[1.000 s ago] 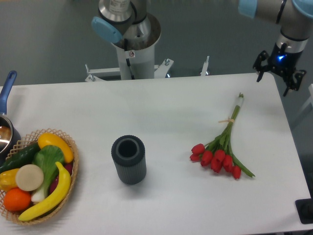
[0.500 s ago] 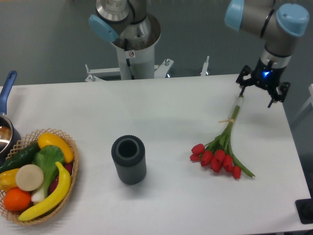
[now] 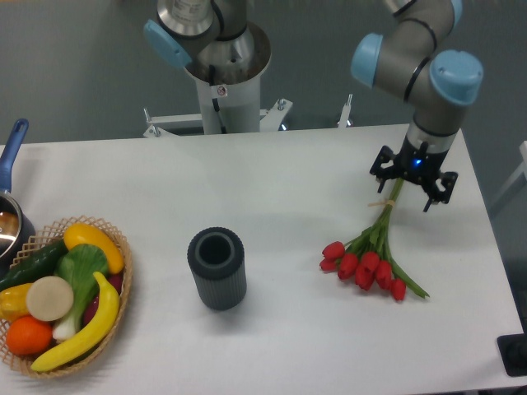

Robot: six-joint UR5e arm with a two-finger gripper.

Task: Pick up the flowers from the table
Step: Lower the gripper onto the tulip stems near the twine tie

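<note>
The flowers (image 3: 369,257), a bunch of red tulips with green stems tied by a pale band, lie on the right part of the white table (image 3: 272,197). The red heads point toward the front, the stems run up and to the right. My gripper (image 3: 409,186) hangs over the upper part of the stems, near the pale band. Its fingers are spread on either side of the stems, so it is open. The whitish stem ends are hidden under the gripper.
A dark grey ribbed cylinder (image 3: 216,268) stands upright at the table's middle. A wicker basket of fruit and vegetables (image 3: 59,295) sits at the front left. A pot with a blue handle (image 3: 10,177) is at the left edge. The arm's base (image 3: 222,74) stands behind the table.
My gripper has moved left and toward the front, from beyond the table's back right corner to above the flower stems. The flowers have not moved.
</note>
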